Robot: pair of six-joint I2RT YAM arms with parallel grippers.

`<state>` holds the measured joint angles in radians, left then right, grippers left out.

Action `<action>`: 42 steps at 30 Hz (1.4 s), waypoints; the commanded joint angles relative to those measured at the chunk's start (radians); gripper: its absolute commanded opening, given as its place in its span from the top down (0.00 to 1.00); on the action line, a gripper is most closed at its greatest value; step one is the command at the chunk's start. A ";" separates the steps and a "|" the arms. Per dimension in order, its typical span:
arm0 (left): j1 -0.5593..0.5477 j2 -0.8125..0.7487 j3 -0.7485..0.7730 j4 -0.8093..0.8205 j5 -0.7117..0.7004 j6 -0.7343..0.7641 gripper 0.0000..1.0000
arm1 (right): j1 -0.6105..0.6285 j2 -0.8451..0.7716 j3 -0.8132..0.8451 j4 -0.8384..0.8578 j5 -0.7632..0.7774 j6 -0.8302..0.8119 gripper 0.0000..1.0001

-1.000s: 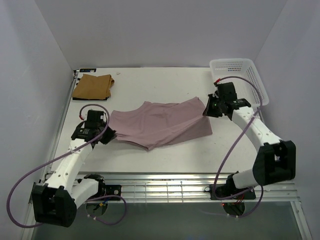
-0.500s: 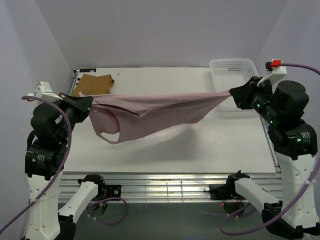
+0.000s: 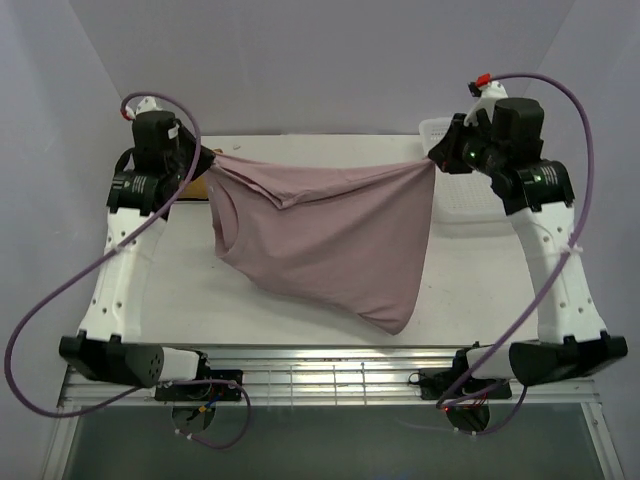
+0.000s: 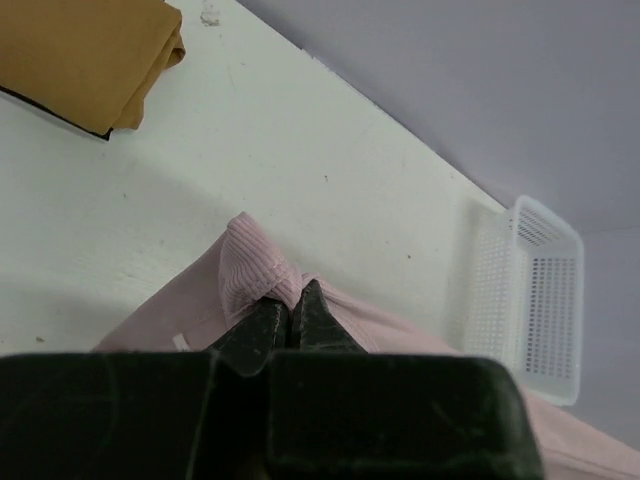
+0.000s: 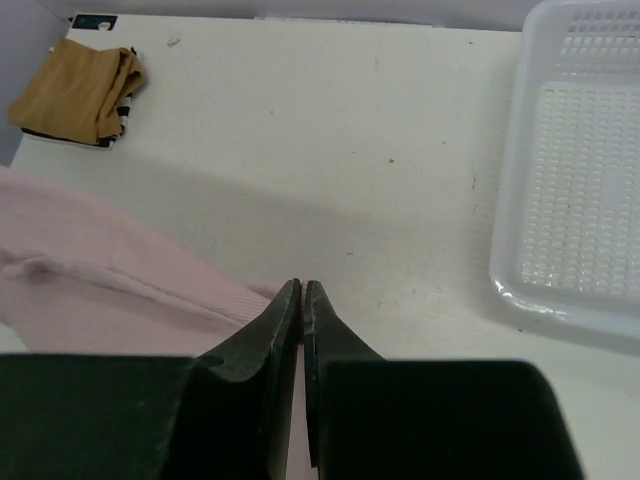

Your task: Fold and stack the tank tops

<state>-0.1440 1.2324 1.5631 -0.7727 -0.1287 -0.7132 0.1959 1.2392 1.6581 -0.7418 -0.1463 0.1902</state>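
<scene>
The pale pink tank top [image 3: 325, 235] hangs in the air, stretched between both grippers above the table. My left gripper [image 3: 205, 160] is shut on its left corner, which shows as a ribbed pink edge [image 4: 255, 275] at the fingertips. My right gripper [image 3: 437, 158] is shut on its right corner [image 5: 120, 275]. The cloth sags to a point near the table's front. The folded tan-brown tank top [image 4: 85, 55] lies at the far left corner, with a black-and-white striped edge [image 5: 124, 112] showing under it.
A white mesh basket [image 5: 585, 170] stands at the far right corner of the white table [image 3: 480, 290], behind my right arm. Grey walls close in the left, back and right sides. A metal rail [image 3: 330, 380] runs along the near edge.
Both arms have lifted the pink top off the table and carried it up and toward the back. It was pulled taut, and now hangs lower in the middle.
</scene>
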 commanded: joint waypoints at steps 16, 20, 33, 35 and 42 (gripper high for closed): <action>0.205 0.054 -0.214 0.200 0.328 0.138 1.00 | -0.043 -0.027 -0.348 0.258 -0.059 -0.064 0.92; 0.205 -0.072 -0.602 0.274 0.347 0.071 1.00 | -0.042 -0.131 -0.680 0.324 -0.119 -0.018 0.92; 0.204 -0.189 -0.801 0.142 0.408 0.038 0.02 | -0.042 -0.138 -0.796 0.228 -0.085 0.023 0.10; 0.204 -0.206 -0.810 0.159 0.417 0.028 0.02 | -0.041 -0.155 -0.794 0.248 -0.116 0.017 0.10; 0.195 -0.091 -0.822 0.231 0.439 0.020 0.02 | 0.020 -0.098 -0.818 0.337 -0.164 0.017 0.10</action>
<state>0.0559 1.0901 0.7330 -0.5884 0.2909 -0.6827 0.1825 1.1069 0.8234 -0.4782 -0.2710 0.2062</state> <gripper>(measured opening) 0.976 0.900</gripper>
